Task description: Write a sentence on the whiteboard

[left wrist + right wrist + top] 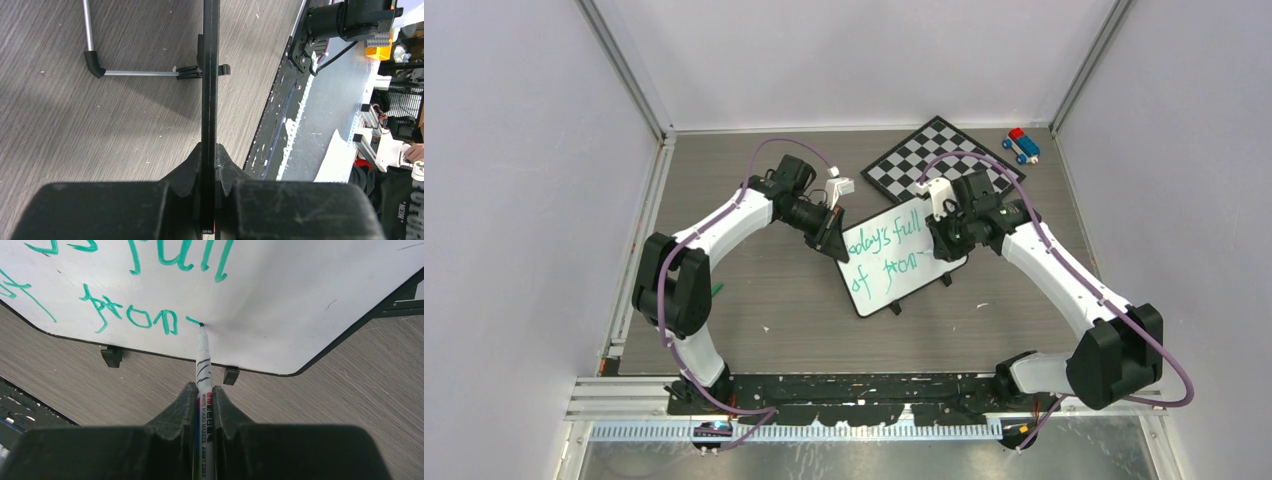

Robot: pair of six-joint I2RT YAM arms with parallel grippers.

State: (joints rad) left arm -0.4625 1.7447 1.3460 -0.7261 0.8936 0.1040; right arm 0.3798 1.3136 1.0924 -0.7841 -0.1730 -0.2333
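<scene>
The whiteboard (899, 290) stands tilted at the table's middle. The sentence (886, 243) is green handwriting in two lines: "today's full" above, "of prom" below, the last letters rough. My left gripper (836, 240) is shut on the whiteboard's left edge, which shows as a thin dark strip (210, 75) between the left gripper's (210, 160) fingers. My right gripper (944, 245) is shut on a white marker (204, 370). The marker's green tip touches the whiteboard (300, 300) at the end of the sentence's (135, 315) second line. The right gripper (204, 392) is just in front of the board's writing face.
A checkered chessboard (939, 160) lies behind the whiteboard at the back right. A blue and red toy (1022, 145) sits in the far right corner. A small green item (717, 288) lies by the left arm. The board's wire stand leg (135, 73) rests on the table.
</scene>
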